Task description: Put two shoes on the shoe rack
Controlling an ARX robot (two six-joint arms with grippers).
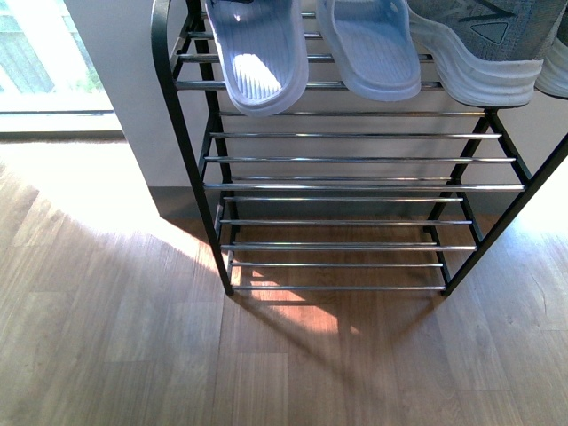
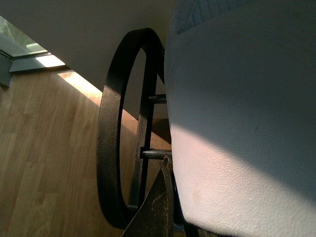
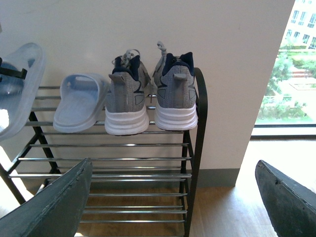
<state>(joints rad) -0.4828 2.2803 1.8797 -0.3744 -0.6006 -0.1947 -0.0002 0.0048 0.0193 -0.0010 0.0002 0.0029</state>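
Four shoes sit on my shoe rack's (image 3: 197, 123) top tier: two slides (image 3: 79, 106), two sneakers (image 3: 127, 101). Right gripper (image 3: 173, 207) gapes empty; left gripper's (image 2: 158, 207) grip I can't tell.

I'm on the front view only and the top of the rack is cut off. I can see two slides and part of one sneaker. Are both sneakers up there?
Observer: Yes. The right wrist view shows one sneaker and its mate side by side on the top tier of the rack, heels outward.
Operator: Good. Only the left gripper's tip is in my view. Is the right hand carrying anything?
Observer: No. The right hand is open and empty, with its fingers spread wide and facing the rack.
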